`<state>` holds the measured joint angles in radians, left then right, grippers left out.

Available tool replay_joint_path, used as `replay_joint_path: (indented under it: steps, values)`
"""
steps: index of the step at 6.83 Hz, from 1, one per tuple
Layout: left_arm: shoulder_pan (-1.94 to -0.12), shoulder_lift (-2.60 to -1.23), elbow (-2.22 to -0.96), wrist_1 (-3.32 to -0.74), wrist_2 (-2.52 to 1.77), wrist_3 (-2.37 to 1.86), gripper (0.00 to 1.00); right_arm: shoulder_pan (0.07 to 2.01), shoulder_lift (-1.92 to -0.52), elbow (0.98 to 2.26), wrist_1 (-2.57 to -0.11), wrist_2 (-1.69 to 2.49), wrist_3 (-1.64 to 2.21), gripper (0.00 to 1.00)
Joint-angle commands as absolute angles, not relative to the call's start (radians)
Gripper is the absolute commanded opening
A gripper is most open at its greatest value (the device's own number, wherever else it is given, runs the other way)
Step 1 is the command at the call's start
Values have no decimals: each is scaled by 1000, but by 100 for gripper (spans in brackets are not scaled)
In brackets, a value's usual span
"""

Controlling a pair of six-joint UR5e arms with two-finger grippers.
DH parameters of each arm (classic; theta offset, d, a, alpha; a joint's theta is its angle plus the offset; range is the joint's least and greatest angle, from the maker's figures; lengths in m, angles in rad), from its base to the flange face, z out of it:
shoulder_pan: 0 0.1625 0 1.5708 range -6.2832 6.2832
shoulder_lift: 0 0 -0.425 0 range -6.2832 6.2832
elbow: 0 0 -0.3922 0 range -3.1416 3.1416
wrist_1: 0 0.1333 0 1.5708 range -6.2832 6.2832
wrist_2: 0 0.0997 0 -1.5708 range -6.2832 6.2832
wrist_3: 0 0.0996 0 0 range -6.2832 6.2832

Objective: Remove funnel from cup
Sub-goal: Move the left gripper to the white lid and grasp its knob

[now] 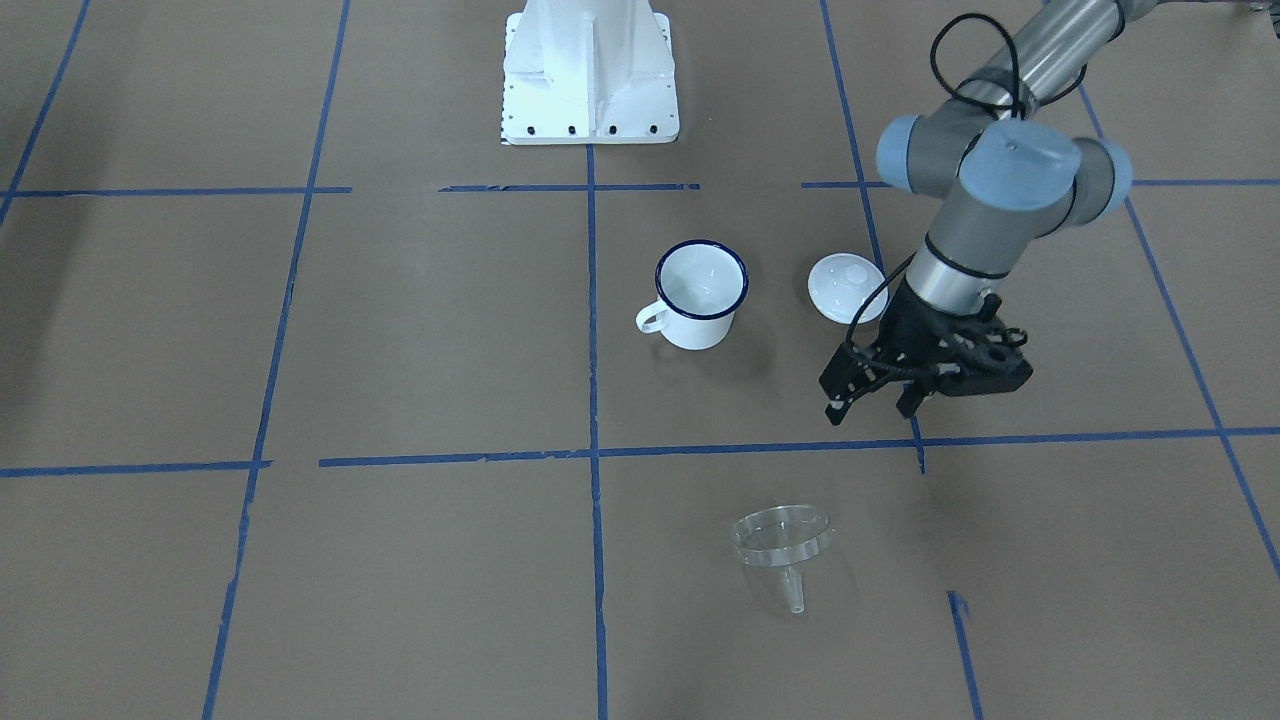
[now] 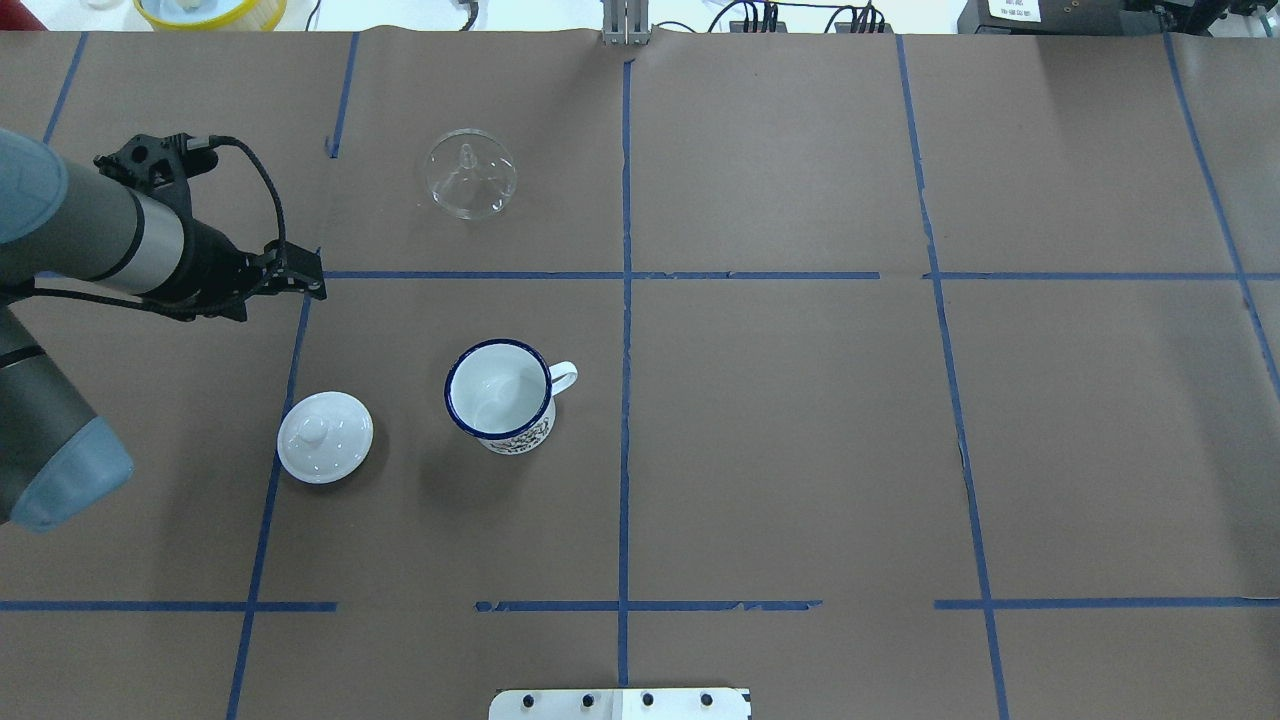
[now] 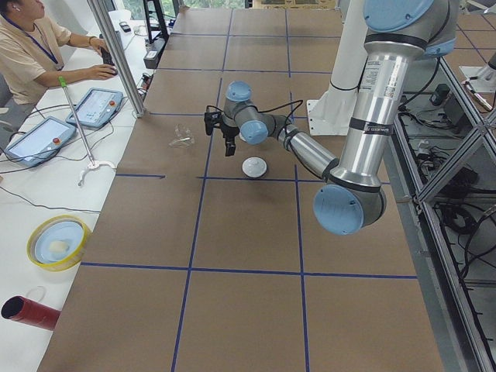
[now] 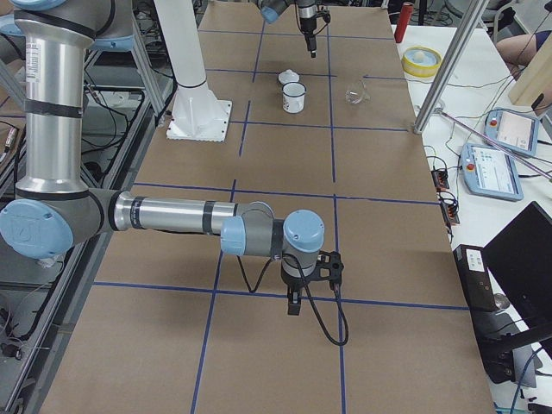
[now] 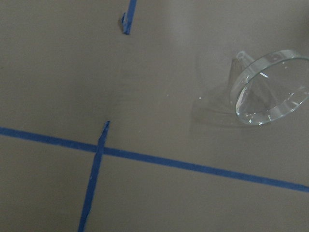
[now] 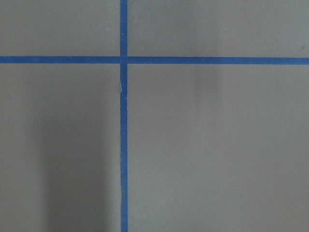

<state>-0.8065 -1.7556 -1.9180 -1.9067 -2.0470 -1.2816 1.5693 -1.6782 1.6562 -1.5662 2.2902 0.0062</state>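
Note:
The clear funnel (image 1: 782, 540) lies on its side on the brown paper, apart from the cup and spout pointing away from it. It also shows in the overhead view (image 2: 470, 175) and the left wrist view (image 5: 270, 87). The white cup (image 1: 700, 295) with a dark blue rim stands upright and empty (image 2: 500, 400). My left gripper (image 1: 872, 408) hangs open and empty over a blue tape line, between the cup and the funnel and off to the side (image 2: 310, 280). My right gripper (image 4: 293, 306) hovers far from them; it is open.
A white knobbed lid (image 1: 845, 285) (image 2: 325, 437) lies beside the cup under the left arm. The white robot base (image 1: 590, 80) stands behind the cup. A yellow bowl (image 2: 210, 10) sits at the table's far edge. Operators' tablets (image 3: 93, 108) lie beyond that edge.

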Motion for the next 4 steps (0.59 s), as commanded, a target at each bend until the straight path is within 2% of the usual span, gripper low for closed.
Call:
replay_joint_path:
  steps: [1, 4]
  values:
    - [-709, -1729, -1936, -1905, -2085, -1360, 94, 1569, -1678, 1657, -1566, 2290, 6, 100]
    - [-637, -1727, -1870, -1907, -2072, -1368, 89, 1569, -1678, 1657, -1566, 2290, 6, 100]
